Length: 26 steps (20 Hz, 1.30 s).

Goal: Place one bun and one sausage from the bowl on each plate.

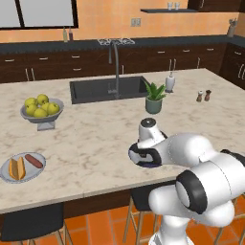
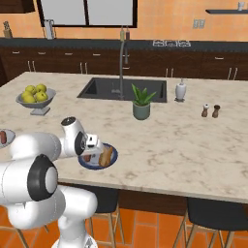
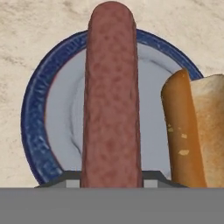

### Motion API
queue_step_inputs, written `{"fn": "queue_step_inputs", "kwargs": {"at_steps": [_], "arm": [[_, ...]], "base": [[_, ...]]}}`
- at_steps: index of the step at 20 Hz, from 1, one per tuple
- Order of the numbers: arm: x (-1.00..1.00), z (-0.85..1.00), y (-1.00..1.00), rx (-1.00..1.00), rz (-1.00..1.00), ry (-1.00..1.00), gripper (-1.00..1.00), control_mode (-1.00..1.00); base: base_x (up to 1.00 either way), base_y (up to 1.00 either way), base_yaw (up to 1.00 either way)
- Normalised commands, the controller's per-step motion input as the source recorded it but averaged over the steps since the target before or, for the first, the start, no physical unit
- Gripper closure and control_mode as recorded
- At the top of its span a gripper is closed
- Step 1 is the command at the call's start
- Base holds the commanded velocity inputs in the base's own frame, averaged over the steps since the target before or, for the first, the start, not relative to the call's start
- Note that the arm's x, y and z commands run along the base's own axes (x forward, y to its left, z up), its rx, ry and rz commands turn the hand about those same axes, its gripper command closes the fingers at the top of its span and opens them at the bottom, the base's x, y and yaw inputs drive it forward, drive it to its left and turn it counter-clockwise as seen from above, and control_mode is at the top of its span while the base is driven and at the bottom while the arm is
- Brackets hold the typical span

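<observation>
My gripper (image 3: 111,179) hangs over the dark blue plate (image 3: 39,122) near the counter's front edge, shut on a reddish-brown sausage (image 3: 111,100) that runs lengthwise above the plate's middle. A tan bun (image 3: 197,135) lies on that plate beside the sausage. From the right base view the gripper (image 2: 92,152) is low over the blue plate (image 2: 97,167), with the bun (image 2: 106,155) on its right half. At the far left, the pale plate (image 1: 9,178) carries another bun (image 1: 16,168) and sausage (image 1: 33,160). The bowl is in view.
A grey pedestal bowl of yellow-green fruit (image 1: 42,111) stands at the back left. The sink (image 1: 109,88) with its faucet, a potted plant (image 1: 154,98), a soap dispenser (image 1: 170,82) and two shakers (image 1: 203,95) lie farther back. Stools stand under the front edge.
</observation>
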Motion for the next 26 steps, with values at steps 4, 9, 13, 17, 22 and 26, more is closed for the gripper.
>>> {"fn": "queue_step_inputs", "kwargs": {"at_steps": [4, 9, 13, 17, 22, 26], "arm": [[0.03, 0.00, 0.00, 0.00, 0.00, 0.00, -1.00, -1.00], [-0.03, 0.07, 0.01, 0.00, 0.00, -0.01, -1.00, -1.00], [-0.48, 0.81, 0.00, 0.04, 0.00, -0.20, -1.00, -1.00], [-0.74, 1.00, 0.08, 0.10, 0.02, -0.33, -1.00, -1.00], [-0.77, 0.89, 0.03, 0.18, 0.02, -0.25, -1.00, -1.00], [-0.51, 1.00, 0.29, 0.12, 0.05, -0.01, -1.00, -1.00]], "base": [[0.00, 0.00, 0.00], [0.00, 0.00, 0.00], [0.00, 0.00, 0.00], [0.00, 0.00, 0.00], [0.00, 0.00, 0.00], [0.00, 0.00, 0.00]]}}
